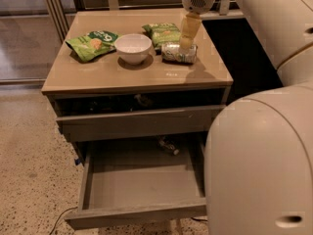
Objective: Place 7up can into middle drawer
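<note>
The gripper, a pale yellowish, matte pincer hanging from a rounded cream wrist, points down at a slant at the back right of the tabletop; its tip meets the top of the 7up can, and whether it is apart, together or clamped on the can cannot be told; the small silvery metal can with green markings lies on its side directly beneath the pincer, its length running left to right, resting on the smooth tan tabletop; just behind and to the left of the pincer lies a crinkled green snack bag, its near edge touching or almost touching the can; further left sits a round, glossy white bowl, apart from the can; beyond the bowl, well to the left of the pincer, lies a second flat green snack bag; below the pincer, under the tabletop, a drawer with a dark cluttered inside stands slightly open; lower and nearer the camera, the wide shallow grey-brown wooden middle drawer is pulled far out, with a plain front panel, low side walls and a bare flat grey floor; a small indistinct object sits at its back edge; the bulky, smooth cream arm fills the right foreground; speckled terrazzo flooring spreads to the left.
</note>
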Tool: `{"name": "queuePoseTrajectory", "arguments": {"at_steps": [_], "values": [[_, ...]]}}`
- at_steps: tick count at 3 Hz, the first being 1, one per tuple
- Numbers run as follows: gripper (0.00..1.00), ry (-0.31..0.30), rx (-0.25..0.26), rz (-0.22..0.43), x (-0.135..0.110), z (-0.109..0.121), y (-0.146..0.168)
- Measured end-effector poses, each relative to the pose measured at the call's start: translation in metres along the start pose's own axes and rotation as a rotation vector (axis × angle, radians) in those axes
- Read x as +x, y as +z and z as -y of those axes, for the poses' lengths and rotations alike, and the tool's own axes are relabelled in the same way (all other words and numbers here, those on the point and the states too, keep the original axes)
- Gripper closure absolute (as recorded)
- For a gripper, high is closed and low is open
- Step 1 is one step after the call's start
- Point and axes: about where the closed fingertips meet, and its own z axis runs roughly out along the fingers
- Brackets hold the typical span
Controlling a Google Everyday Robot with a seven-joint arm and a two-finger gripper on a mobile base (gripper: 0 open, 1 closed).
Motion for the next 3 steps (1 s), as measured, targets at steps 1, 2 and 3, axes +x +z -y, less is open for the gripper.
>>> {"name": "queuePoseTrajectory", "arguments": {"at_steps": [1,2,3], "values": [[0.00,-0.004,-0.019,-0.021,-0.002,0.006,0.023],[0.00,-0.008,-0.049,-0.033,-0.006,0.008,0.047],[0.00,-0.011,-0.088,-0.039,-0.009,0.003,0.066]]}}
